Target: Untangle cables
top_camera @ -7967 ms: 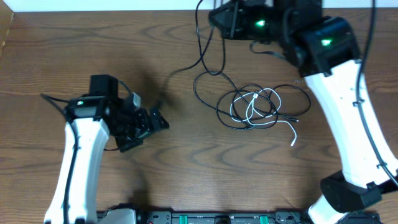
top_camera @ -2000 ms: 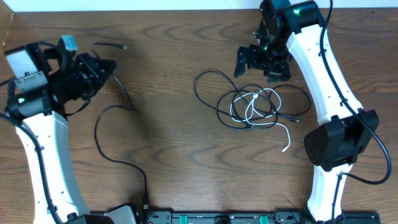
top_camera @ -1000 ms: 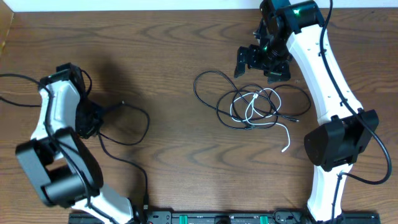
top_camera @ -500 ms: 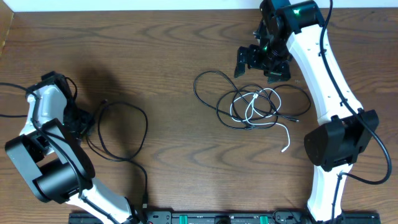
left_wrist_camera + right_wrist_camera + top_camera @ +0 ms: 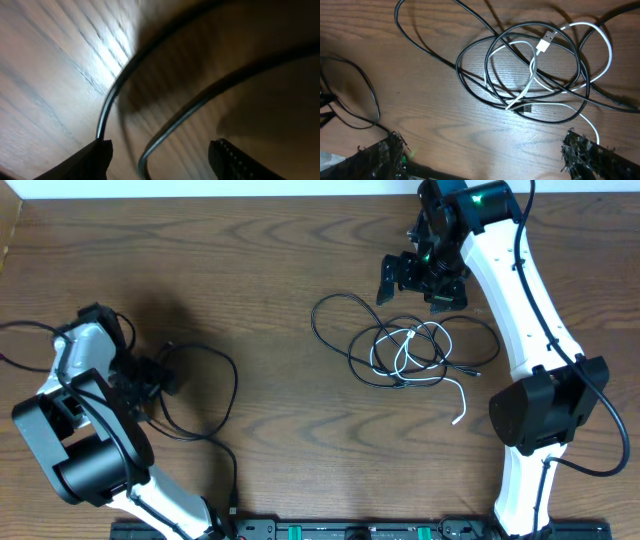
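Observation:
A tangle of black cable (image 5: 352, 358) and white cable (image 5: 461, 393) lies right of the table's centre. My right gripper (image 5: 418, 286) hovers just behind it, open and empty. In the right wrist view the black loops (image 5: 470, 85) and the white cable (image 5: 602, 47) with its USB plug (image 5: 545, 42) lie ahead of the right gripper (image 5: 487, 155). A separate black cable (image 5: 234, 376) forms a loose loop at the left. My left gripper (image 5: 158, 376) sits low at its edge. In the left wrist view the left gripper (image 5: 160, 157) is open, and a strand of that cable (image 5: 180, 117) runs between its fingers.
The wooden table (image 5: 280, 250) carries only the cables. The loose black cable trails on toward the front edge (image 5: 232, 480). The right arm's base (image 5: 535, 415) stands at the right, close to the white cable's tail.
Since eight seconds ago, one black cable has been drawn out of the tangle to the left side. Over the last second the left gripper dropped low beside its loop. The right arm stayed still.

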Tool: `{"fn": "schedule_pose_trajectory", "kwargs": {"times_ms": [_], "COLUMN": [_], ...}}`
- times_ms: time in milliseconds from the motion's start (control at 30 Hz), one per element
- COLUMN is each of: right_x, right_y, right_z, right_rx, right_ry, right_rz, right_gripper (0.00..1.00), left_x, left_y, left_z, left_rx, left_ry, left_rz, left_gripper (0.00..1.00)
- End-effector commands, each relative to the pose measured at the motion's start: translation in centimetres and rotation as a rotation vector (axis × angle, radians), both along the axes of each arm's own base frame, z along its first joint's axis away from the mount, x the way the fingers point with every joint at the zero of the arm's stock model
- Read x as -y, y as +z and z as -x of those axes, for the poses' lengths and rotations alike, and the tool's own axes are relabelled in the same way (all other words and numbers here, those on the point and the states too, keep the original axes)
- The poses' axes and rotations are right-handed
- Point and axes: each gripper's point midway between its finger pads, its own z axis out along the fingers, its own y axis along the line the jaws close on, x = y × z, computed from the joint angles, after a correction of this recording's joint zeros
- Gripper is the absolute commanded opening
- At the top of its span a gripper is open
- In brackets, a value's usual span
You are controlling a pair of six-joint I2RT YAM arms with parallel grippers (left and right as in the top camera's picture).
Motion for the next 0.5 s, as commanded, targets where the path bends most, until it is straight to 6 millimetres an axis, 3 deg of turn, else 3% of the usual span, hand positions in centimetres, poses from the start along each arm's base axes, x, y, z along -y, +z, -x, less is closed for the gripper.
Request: {"fn": "schedule_pose_trajectory", "kwargs": {"times_ms": [0, 467], "right_x": [0.1, 0.1], "right_y": [1.5, 1.5], "right_z": [0.2, 0.2], "right_rx": [0.041, 0.04], "right_ry": [0.012, 0.012], "right_rz": [-0.008, -0.008], "right_gripper": [0.99, 0.99], "left_x": [0.3, -2.0], "left_y": [-1.1, -0.6], "left_z": [0.8, 0.4], "left_rx": [-0.02, -0.025], "left_ry": [-0.018, -0.005], "left_rz": [0.007, -0.11], "left_gripper": [0.67, 0.68]}}
